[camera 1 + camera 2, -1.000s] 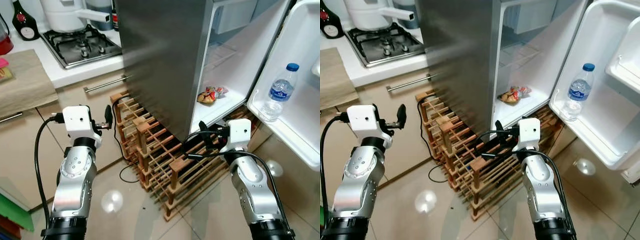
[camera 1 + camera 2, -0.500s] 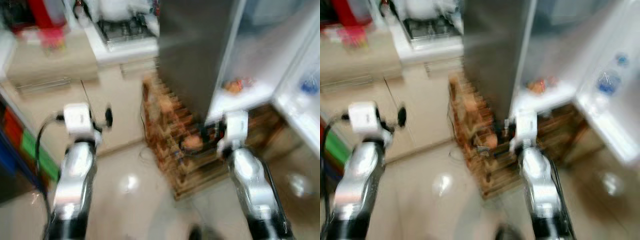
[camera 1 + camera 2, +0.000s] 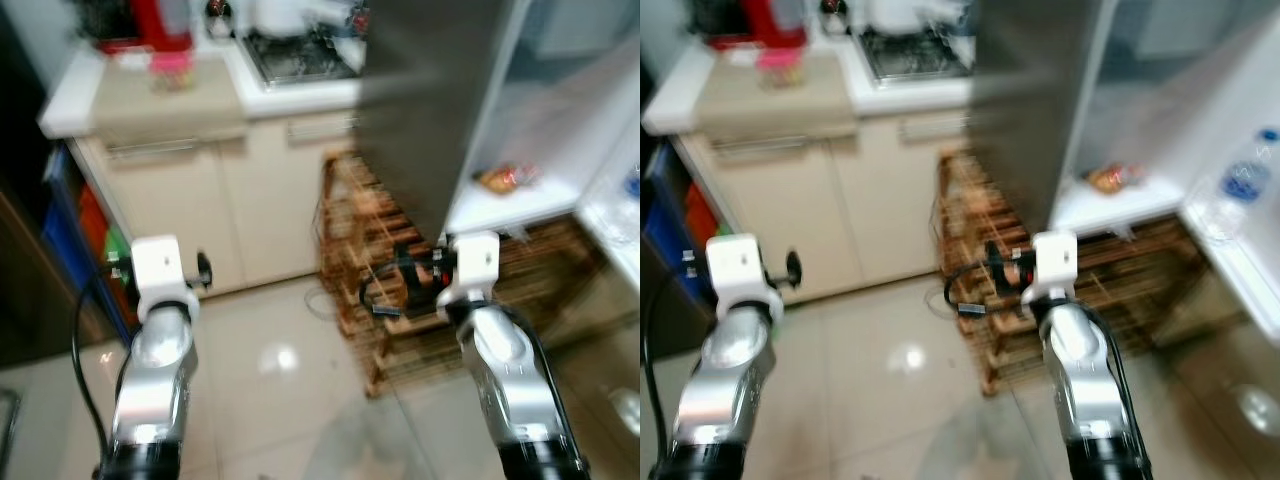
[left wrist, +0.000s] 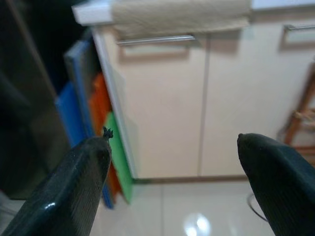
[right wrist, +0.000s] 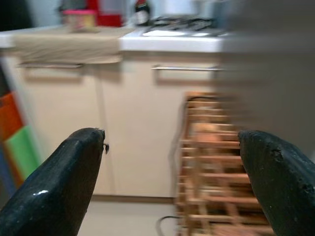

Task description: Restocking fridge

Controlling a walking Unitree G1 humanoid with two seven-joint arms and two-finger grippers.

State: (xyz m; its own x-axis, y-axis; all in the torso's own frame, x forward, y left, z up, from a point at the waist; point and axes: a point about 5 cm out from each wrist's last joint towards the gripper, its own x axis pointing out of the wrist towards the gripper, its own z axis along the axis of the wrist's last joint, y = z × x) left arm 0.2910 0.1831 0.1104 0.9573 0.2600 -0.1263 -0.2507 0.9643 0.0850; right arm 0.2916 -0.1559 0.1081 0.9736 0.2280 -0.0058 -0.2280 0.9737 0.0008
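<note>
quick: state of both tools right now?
Left tool: open, holding nothing.
Right tool: open, holding nothing.

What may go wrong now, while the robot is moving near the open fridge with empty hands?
The wooden rack and a loose cable stand close before the right hand; it may catch them. The fridge door shelf sticks out beside the right arm; a turn may knock its water bottle. The picture is blurred, so distances are uncertain.
</note>
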